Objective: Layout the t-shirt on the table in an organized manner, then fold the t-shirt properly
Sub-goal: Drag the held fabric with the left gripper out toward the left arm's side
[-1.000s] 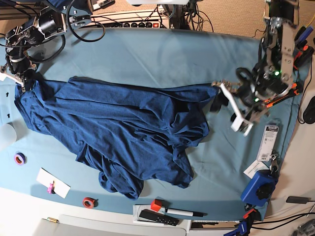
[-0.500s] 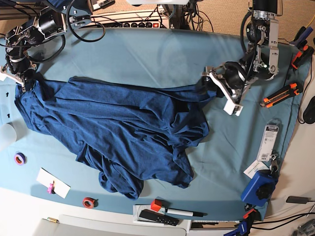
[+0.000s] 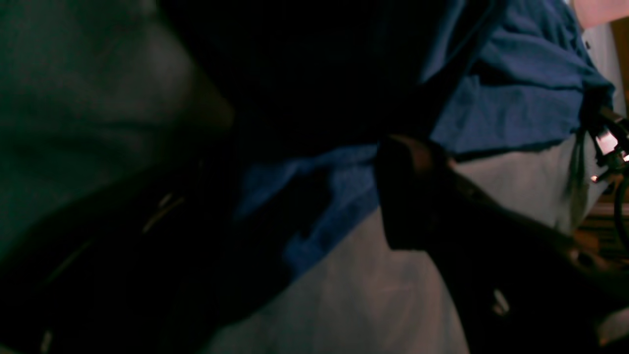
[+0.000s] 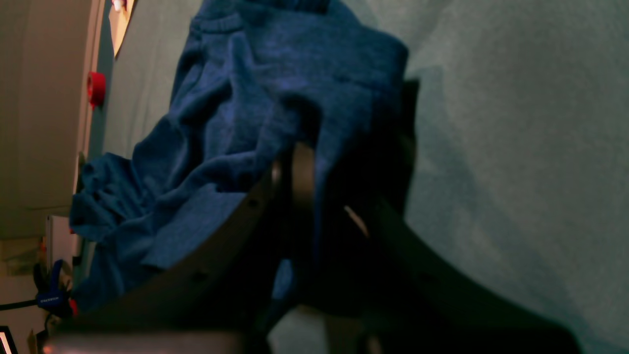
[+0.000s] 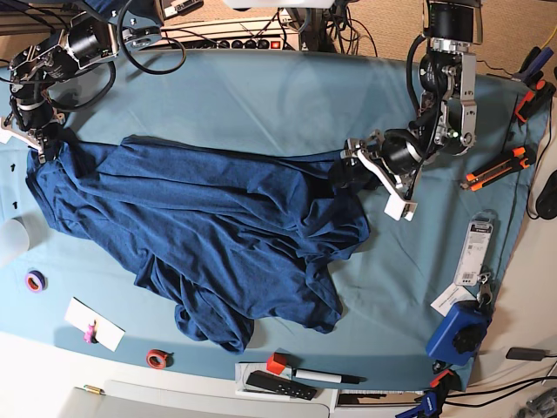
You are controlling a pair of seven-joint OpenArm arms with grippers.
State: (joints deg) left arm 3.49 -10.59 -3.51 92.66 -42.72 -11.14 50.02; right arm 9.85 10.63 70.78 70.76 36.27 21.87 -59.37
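**T-shirt bunched across the surface, one corner pinched, other tool spread at its far edge**

T-shirt (image 5: 209, 226) lies crumpled over the middle and left of the surface (image 5: 261, 96) as I see it from the base camera, dark navy, wrinkled, with folds running across it and a rumpled lobe hanging toward the front edge. It is not laid flat; one flap is doubled over near the centre.

My right tool (image 5: 39, 144), at the left of the base view, is clamped tight on the shirt's upper left corner. On the right wrist camera the blue fabric (image 4: 255, 98) rises up between the dark fingers (image 4: 300, 172) and bunches around them, with teal cloth (image 4: 516, 147) beside it.

My left tool (image 5: 370, 174), at the right of the base view, has its jaws spread wide, right at the shirt's right-hand edge. Its white bracket (image 5: 396, 202) sits over bare teal cloth just beside the fabric; the dark fingers are at the dark edge of the shirt. The left wrist camera is very dim: I make out a dark finger (image 3: 408, 191) above pale cloth, with blue fabric (image 3: 516, 108) beyond it. I cannot tell from that view whether the fingers touch the shirt.

Along the front edge of the surface I see a red tape roll (image 5: 157, 358), a purple tape roll (image 5: 35, 281), a white card (image 5: 94, 324), a marker (image 5: 322, 376) and a blue device (image 5: 459, 333) at the right.
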